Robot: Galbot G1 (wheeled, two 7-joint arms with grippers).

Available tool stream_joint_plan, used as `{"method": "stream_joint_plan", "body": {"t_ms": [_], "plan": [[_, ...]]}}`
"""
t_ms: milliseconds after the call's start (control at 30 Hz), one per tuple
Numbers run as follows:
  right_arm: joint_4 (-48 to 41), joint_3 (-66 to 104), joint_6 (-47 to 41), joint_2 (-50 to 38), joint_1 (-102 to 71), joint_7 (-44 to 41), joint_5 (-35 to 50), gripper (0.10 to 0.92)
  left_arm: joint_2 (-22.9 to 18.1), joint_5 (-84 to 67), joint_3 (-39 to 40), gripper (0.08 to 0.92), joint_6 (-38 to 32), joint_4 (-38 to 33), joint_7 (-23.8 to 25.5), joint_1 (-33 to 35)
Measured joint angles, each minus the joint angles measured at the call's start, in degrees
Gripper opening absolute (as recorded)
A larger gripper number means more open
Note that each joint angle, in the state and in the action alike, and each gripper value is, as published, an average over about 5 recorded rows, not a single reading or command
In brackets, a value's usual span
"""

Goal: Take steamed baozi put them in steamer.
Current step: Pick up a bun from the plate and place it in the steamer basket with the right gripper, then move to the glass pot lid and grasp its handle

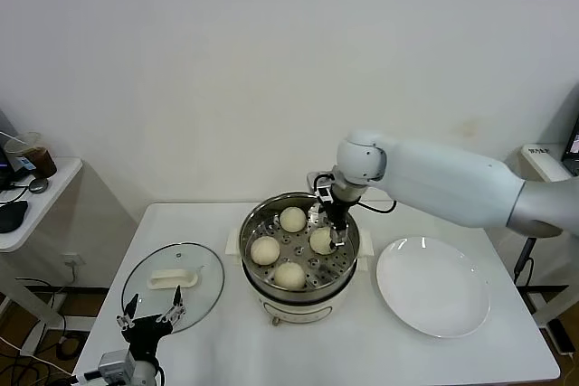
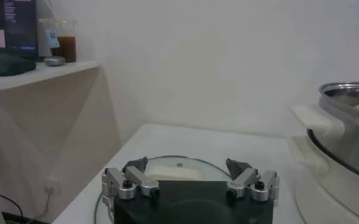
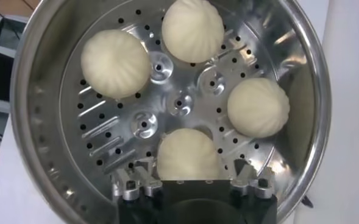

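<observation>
Low at the near table edge, the left gripper (image 1: pixel 151 311) hangs with fingers spread apart and nothing between them, just in front of the glass lid (image 1: pixel 173 285), which lies flat to the left of the steamer (image 1: pixel 299 255). All four baozi sit on the perforated tray inside the steamer: one at the back (image 1: pixel 292 219), one on the left (image 1: pixel 265 249), one at the front (image 1: pixel 289 275) and one on the right (image 1: pixel 323 240). The right gripper (image 3: pixel 190 175) is down inside the steamer over the right-hand baozi (image 3: pixel 188 154), its fingers (image 3: pixel 130 182) standing apart on either side of the bun and not pressing it. Right of the steamer lies a white plate (image 1: pixel 434 287), bare. No readable writing shows on any of these things. The table (image 1: pixel 362 350) is plain white, set against a plain white wall. Well left of the steamer, a side shelf (image 2: pixel 39 72) carries a cup of dark drink (image 2: pixel 65 44), beside a screen (image 2: pixel 11 24) whose text is too small to read.
</observation>
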Motion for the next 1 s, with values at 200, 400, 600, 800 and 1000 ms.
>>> {"method": "stream_joint_plan", "body": {"t_ms": [200, 400, 600, 800, 1000], "plan": [[1.7, 9.4, 1.2, -4.6, -3.1, 0.6, 0.6, 0.823, -0.5, 0.3, -0.6, 0.823, -1.6, -0.2, -0.7, 0.6], [4.0, 26.4, 2.7, -10.7, -10.5, 5.7, 3.6, 0.823, -0.8, 0.7, -1.2, 0.823, -3.9, -0.7, -0.7, 0.5], [6.8, 46.5, 5.7, -15.6, -23.8, 16.5, 8.4, 0.823, -0.3, 1.1, -1.5, 0.823, -6.9, -0.7, -0.4, 0.1], [10.2, 69.4, 8.6, -16.0, -42.8, 28.7, 12.5, 0.823, 1.0, 2.3, -2.1, 0.823, -8.8, 0.2, 0.2, -0.6], [13.7, 90.7, 11.3, -11.2, -62.8, 38.4, 14.9, 0.823, 2.5, 5.4, -2.4, 0.823, -10.9, 2.3, 0.7, -1.7]]}}
